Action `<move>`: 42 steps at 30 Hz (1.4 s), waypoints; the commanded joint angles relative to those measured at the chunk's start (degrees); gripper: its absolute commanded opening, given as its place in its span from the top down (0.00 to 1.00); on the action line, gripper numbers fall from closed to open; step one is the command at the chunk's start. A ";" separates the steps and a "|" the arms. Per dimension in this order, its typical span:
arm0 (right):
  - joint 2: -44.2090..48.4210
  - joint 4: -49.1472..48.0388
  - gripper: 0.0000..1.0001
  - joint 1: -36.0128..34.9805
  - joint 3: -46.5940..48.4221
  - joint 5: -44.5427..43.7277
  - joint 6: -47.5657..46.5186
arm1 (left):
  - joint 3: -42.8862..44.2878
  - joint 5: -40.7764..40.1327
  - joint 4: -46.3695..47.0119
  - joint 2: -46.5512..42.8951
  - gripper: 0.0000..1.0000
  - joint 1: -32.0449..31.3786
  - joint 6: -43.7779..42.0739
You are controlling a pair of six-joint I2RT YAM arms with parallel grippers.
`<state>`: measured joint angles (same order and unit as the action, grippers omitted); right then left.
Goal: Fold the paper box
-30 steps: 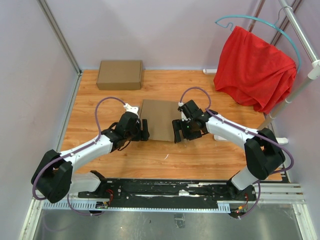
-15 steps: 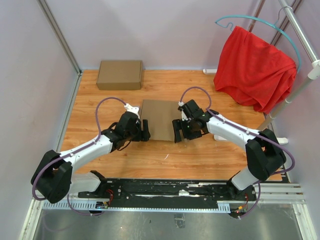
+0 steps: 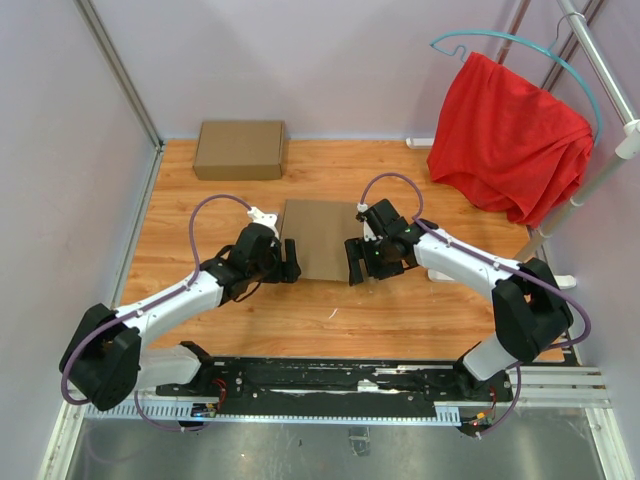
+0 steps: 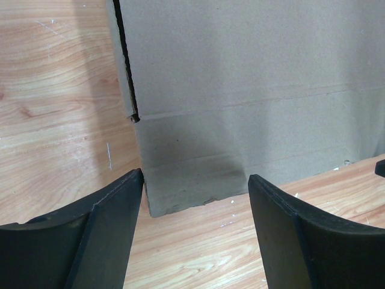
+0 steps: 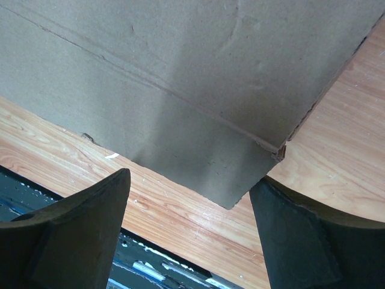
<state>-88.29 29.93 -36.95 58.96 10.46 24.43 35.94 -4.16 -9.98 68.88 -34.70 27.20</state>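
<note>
Box (image 3: 318, 238) lies flat mid-table (image 3: 420, 310), between both arms. Left gripper (image 3: 290, 262) at its near-left corner, jaws apart, holding nothing. Right gripper (image 3: 354, 266) at near-right corner, jaws likewise apart. Second box (image 3: 240, 150) far left; red cloth (image 3: 510, 135) hanging right.

Matt, creased brown cardboard of the paper box (image 3: 318, 240) on the smooth, faintly glossy wood-grain table (image 3: 420, 180); fingers (image 4: 102, 235) of matt black plastic; cloth (image 3: 505, 140) of soft red fabric.
</note>
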 commanded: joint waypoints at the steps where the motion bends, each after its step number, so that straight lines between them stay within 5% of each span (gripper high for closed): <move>1: 0.66 0.08 0.20 0.54 0.27 0.46 -0.08 | -0.69 0.60 1.47 0.47 0.25 -0.28 -0.37; 28: -4.57 -5.67 0.31 1.53 -5.07 -7.62 0.81 | -3.55 -6.49 8.84 6.34 0.29 -0.28 1.27; 34: 5.12 -3.20 0.24 1.44 -6.22 -5.58 -0.81 | -5.49 -8.18 10.54 1.14 0.28 -0.29 1.96; 42: 12.92 1.01 0.18 2.35 5.05 -10.74 -0.98 | -6.81 -5.56 6.72 -11.60 0.31 -0.28 4.22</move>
<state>-75.88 31.03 -36.23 58.02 3.38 23.70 29.95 -10.41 -2.87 63.13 -34.70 29.69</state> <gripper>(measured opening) 0.829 0.711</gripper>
